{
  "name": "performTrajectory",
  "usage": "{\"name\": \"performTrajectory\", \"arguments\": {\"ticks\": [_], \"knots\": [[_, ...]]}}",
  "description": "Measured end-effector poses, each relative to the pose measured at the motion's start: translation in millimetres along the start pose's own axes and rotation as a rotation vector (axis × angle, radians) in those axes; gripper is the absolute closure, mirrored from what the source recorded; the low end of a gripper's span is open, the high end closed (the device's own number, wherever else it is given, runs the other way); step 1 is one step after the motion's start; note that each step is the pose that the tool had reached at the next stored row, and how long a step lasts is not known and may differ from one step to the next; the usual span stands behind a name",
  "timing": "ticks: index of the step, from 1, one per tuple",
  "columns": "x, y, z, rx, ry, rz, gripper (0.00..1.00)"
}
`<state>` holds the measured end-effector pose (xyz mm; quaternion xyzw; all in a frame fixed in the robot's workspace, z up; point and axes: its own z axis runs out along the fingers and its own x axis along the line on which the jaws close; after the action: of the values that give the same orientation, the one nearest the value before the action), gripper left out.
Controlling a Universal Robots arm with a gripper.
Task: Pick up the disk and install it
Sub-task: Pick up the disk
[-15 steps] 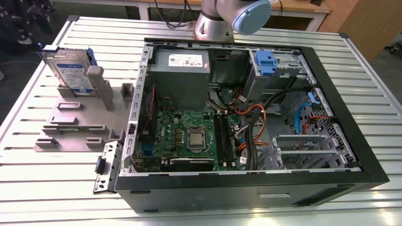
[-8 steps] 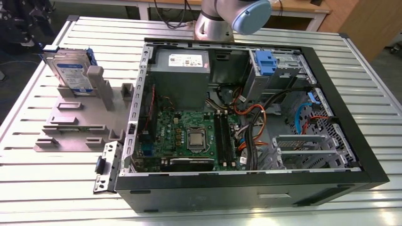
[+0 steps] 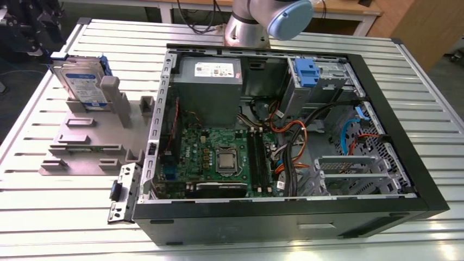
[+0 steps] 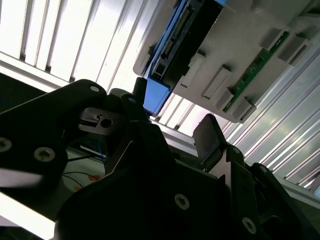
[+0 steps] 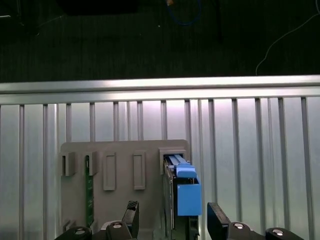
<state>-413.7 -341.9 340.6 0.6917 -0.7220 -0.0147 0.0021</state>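
The disk (image 3: 82, 81) stands on edge in the grey slotted stand (image 3: 87, 141) at the exterior view's left, its white-and-blue label facing out and a blue rail (image 3: 104, 65) along its edge. In the first wrist view my gripper (image 5: 172, 207) is open. Its two dark fingertips (image 5: 131, 212) sit on either side of the disk's blue-railed edge (image 5: 183, 187) and do not touch it. The second wrist view shows the same open gripper (image 4: 173, 107) close to the disk (image 4: 182, 37) and its blue tab (image 4: 156, 97).
An open black computer case (image 3: 377, 109) lies at the centre right, with a motherboard (image 3: 217, 157), a grey power-supply box (image 3: 210, 81), a blue-fronted drive bay (image 3: 306, 70) and loose cables. The arm's base (image 3: 246, 30) stands behind it. A green circuit strip (image 5: 89, 197) sits in another slot of the stand.
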Motion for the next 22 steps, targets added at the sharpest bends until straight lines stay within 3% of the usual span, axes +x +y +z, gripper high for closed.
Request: {"name": "performTrajectory", "arguments": {"ticks": [22], "knots": [[-5.5,0.5,16.8,0.0,-0.001,-0.003,0.35]]}}
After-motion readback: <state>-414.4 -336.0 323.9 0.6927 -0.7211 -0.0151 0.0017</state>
